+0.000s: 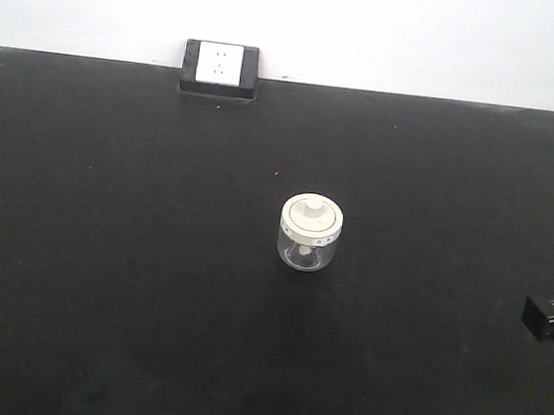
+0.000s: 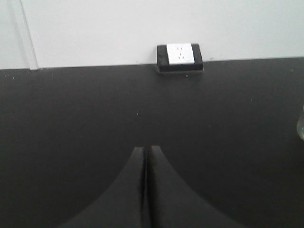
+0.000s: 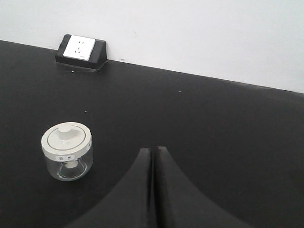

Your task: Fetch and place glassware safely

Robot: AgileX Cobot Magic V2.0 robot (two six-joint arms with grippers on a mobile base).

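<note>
The glassware (image 1: pixel 309 233) is a small squat clear jar with a cream-white knobbed lid, standing upright near the middle of the black table (image 1: pixel 100 268). In the right wrist view the jar (image 3: pixel 67 151) stands to the left of my right gripper (image 3: pixel 153 148), apart from it. That gripper's fingers are pressed together with nothing between them. My left gripper (image 2: pixel 146 148) is shut and empty over bare tabletop, and only a sliver of the jar (image 2: pixel 301 124) shows at that view's right edge.
A white-and-black wall socket box (image 1: pixel 220 66) sits at the table's back edge against the white wall. Black parts of my right arm (image 1: pixel 553 315) reach in at the right edge of the front view.
</note>
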